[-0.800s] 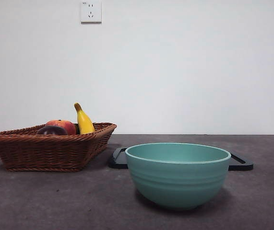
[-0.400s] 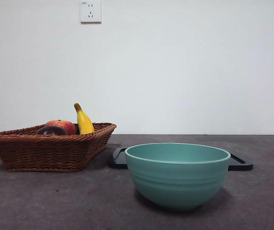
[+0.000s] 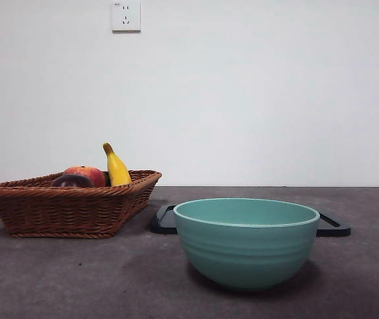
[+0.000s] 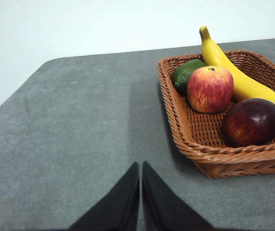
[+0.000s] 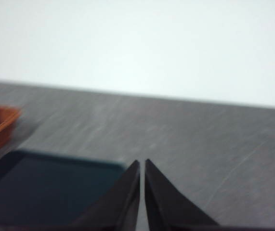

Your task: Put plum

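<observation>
The dark maroon plum [image 4: 251, 122] lies in the brown wicker basket [image 4: 214, 154], beside a red-orange apple [image 4: 210, 88], a yellow banana [image 4: 233, 72] and a green fruit [image 4: 185, 73]. In the front view only the plum's top [image 3: 71, 181] shows above the basket's rim [image 3: 70, 206] at the left. My left gripper [image 4: 140, 166] is shut and empty, above bare table, apart from the basket. My right gripper [image 5: 142, 163] is shut and empty, near a dark tray [image 5: 50, 185]. Neither gripper shows in the front view.
A teal bowl [image 3: 246, 242] stands in the front middle of the table. A flat black tray [image 3: 332, 226] lies behind it, to the right of the basket. A white wall with a socket [image 3: 125, 16] stands behind the table.
</observation>
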### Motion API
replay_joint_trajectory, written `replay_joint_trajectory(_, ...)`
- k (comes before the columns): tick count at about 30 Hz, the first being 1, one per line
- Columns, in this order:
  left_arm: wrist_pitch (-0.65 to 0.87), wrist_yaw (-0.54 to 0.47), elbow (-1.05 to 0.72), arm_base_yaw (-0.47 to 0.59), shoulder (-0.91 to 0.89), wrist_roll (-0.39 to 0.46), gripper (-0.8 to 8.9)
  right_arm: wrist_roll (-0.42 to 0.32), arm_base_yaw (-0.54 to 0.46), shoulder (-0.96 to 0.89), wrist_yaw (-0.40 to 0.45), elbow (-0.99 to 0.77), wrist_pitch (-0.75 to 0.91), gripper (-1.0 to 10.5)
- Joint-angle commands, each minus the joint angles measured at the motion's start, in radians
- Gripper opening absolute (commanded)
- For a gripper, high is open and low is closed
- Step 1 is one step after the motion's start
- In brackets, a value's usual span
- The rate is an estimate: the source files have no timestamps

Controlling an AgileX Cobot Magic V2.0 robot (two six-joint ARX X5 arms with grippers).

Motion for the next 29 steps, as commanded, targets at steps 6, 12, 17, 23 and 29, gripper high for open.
replay_joint_trajectory(6,-0.007,-0.003,-0.02,0.002,-0.001,-0.004,0.07,0.001,0.0,-0.135,0.085,-0.204,0.135,0.1)
replay_joint_trajectory(12,-0.007,-0.003,-0.02,0.002,-0.001,-0.004,0.07,0.024,0.0,-0.215,0.135,-0.298,0.139,0.1)
replay_joint_trajectory(17,-0.007,-0.003,-0.02,0.002,-0.001,-0.004,0.07,0.038,0.0,-0.253,0.159,-0.353,0.142,0.1)
replay_joint_trajectory(23,-0.008,-0.003,-0.02,0.002,-0.001,-0.004,0.07,0.042,0.0,-0.273,0.163,-0.377,0.096,0.1)
replay_joint_trajectory(29,-0.008,-0.003,-0.02,0.002,-0.001,-0.004,0.07,0.042,0.0,-0.273,0.163,-0.377,0.03,0.1)
